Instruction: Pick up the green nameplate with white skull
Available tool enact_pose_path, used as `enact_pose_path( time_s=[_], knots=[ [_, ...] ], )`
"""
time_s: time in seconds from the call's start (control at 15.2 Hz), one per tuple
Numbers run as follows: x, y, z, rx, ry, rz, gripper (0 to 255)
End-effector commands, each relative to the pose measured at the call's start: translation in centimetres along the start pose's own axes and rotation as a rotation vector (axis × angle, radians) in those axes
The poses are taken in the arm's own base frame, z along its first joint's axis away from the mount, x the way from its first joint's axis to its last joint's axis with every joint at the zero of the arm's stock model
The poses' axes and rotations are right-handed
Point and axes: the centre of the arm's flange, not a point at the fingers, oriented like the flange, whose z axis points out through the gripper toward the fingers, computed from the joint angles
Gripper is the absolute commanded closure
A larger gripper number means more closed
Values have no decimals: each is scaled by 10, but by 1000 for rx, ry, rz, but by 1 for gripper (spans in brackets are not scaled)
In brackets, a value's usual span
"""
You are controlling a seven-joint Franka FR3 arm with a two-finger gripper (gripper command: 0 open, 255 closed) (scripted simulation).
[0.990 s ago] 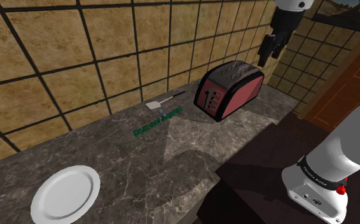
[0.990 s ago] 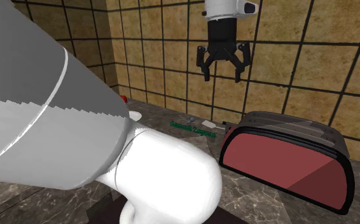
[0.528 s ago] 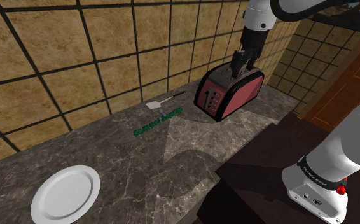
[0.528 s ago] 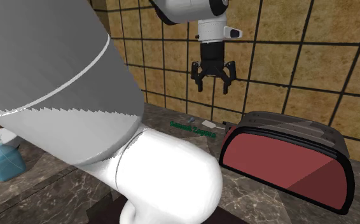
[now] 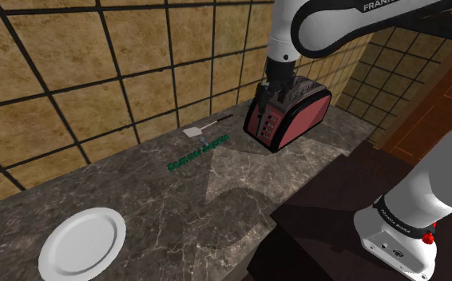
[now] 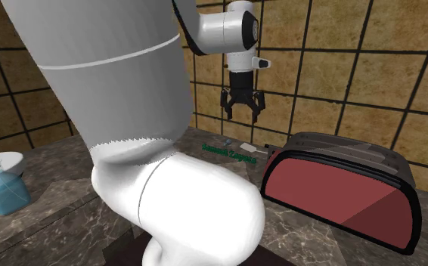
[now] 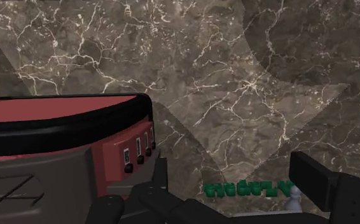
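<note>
Nothing of the pick-up is judged to be done. The green nameplate point(image 5: 198, 152) is seen lying flat on the marble counter point(image 5: 176, 207), touched by nothing, between a red and black toaster point(image 5: 296, 112) and a white plate point(image 5: 82, 243), with a small white spatula point(image 5: 196, 129) just beside it towards the wall. The descent, the closing and the lift are all left.

The pincer point(image 6: 241, 113) is held pointing straight down with its fingers spread apart and nothing between them. In the second exterior view it is hung well above the nameplate point(image 6: 229, 152). In the shoulder view the pincer point(image 5: 277, 94) is drawn in front of the toaster's upper end, the forearm arched over from the stand. In the wrist view the nameplate point(image 7: 249, 189) is framed between the two fingers point(image 7: 161, 172) far below, the toaster point(image 7: 58, 140) close alongside. A lowering clear of the toaster is judged to be needed.
</note>
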Motion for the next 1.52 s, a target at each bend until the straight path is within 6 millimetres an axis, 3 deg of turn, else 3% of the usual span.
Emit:
enact_pose_path(
  time_s=[0.0, 1.19, 1.45],
  knots=[
    [19, -16, 15, 4, 1, 0, 0],
    [153, -157, 143, 32, -1, -7, 0],
    [153, -158, 164, 32, -1, -7, 0]
  ],
)
